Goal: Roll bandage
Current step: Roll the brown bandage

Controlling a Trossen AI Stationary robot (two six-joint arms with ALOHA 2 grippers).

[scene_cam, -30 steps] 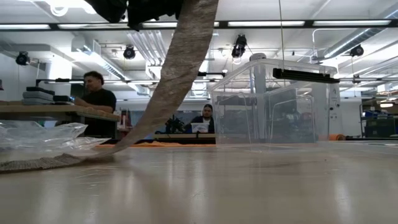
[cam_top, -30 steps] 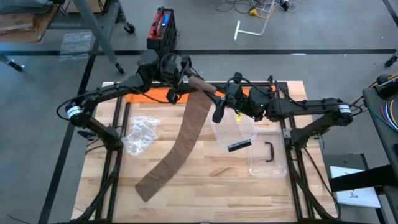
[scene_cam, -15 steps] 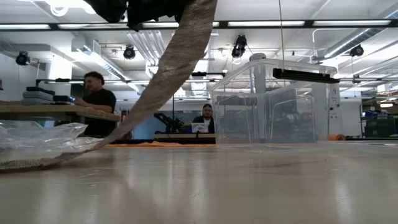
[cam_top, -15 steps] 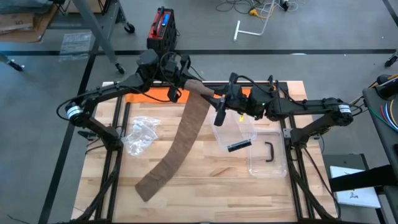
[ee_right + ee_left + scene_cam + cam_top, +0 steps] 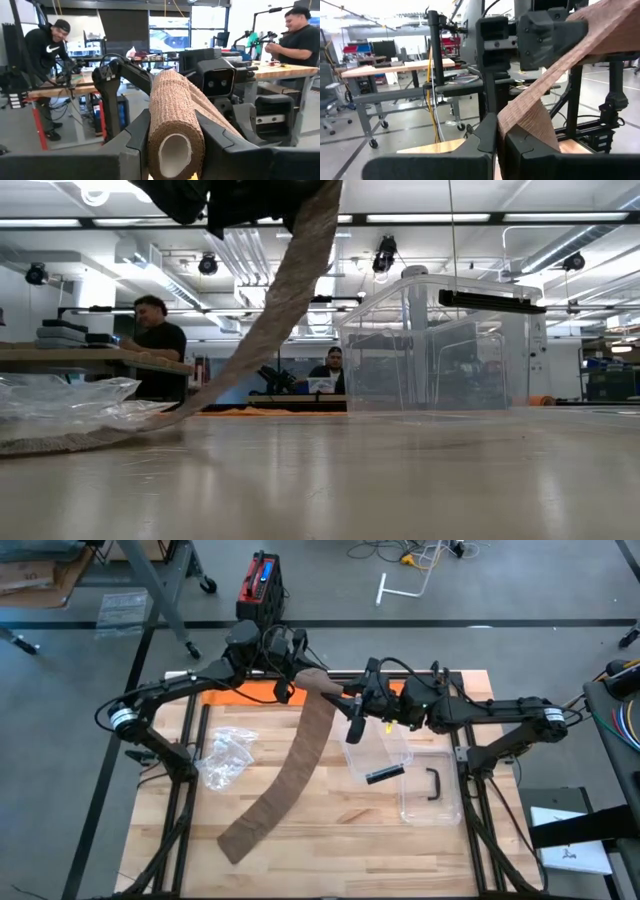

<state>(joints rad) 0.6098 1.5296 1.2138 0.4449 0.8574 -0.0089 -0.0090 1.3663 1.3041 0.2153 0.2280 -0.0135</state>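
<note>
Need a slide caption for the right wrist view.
Right gripper clamps the partly rolled brown bandage, hollow core facing the camera, left arm just beyond.

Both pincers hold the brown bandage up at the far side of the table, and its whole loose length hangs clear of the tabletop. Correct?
Not quite. The left pincer and right pincer do hold the bandage, but the high view shows its tail lying on the table.
</note>
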